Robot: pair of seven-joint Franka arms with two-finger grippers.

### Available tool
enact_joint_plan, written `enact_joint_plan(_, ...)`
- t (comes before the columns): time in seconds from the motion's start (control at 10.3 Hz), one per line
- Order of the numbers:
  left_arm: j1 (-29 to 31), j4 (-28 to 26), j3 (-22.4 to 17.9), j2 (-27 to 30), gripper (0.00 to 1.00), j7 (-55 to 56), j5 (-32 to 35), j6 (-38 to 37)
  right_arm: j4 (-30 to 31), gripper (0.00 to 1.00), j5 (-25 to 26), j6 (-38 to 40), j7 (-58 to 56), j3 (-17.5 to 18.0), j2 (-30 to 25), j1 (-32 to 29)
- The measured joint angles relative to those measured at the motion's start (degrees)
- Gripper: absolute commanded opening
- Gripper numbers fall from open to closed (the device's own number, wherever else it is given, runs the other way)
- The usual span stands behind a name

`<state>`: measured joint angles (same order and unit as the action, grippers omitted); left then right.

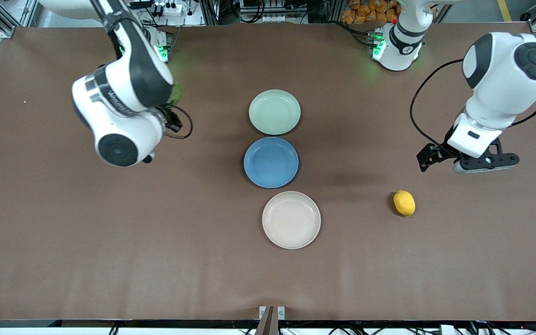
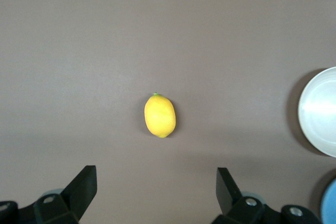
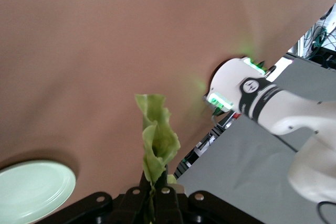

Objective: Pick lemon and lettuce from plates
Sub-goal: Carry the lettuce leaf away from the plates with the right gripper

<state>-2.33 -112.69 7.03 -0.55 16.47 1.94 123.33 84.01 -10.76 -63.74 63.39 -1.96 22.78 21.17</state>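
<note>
Lettuce (image 3: 155,140), a wrinkled green leaf, hangs pinched in the closed right hand (image 3: 153,195); the dimpled yellow lemon (image 1: 404,203) lies on the desk (image 1: 63,232) under the wide-open, empty left hand (image 2: 155,192).

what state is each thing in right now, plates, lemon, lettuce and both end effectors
lemon: on its side on the bare table, off any plate, not held
lettuce: pinched, hanging in the air
green plate: empty
blue plate: empty
beige plate: empty
left end effector: open, over the table beside the lemon
right end effector: shut on the lettuce, raised over the table
</note>
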Motion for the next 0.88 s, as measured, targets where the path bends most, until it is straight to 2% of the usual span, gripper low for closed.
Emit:
enact_joint_plan(0.19,-0.04,6.57,0.04,-0.65,1.00,-1.01,-0.47,-9.69,-0.16,0.00,5.16,0.24,-7.99,-0.04,-0.33,-3.32)
enact_joint_plan(0.39,-0.08,11.96,0.07,-1.43,1.00,-2.95,-0.47,-16.05,-0.21,0.00,7.94,-0.08,-15.28,-0.13,-1.06,-8.24)
enact_joint_plan(0.58,0.05,14.47,-0.04,-1.47,1.00,-5.64,-0.47,-18.34,-0.22,0.00,11.13,-2.89,-20.14,-0.14,-1.33,-10.76)
enact_joint_plan(0.88,0.18,15.57,-0.54,-1.20,1.00,-7.25,-0.47,-19.20,-0.22,0.00,12.20,-7.66,-25.06,-0.13,-1.34,-11.72)
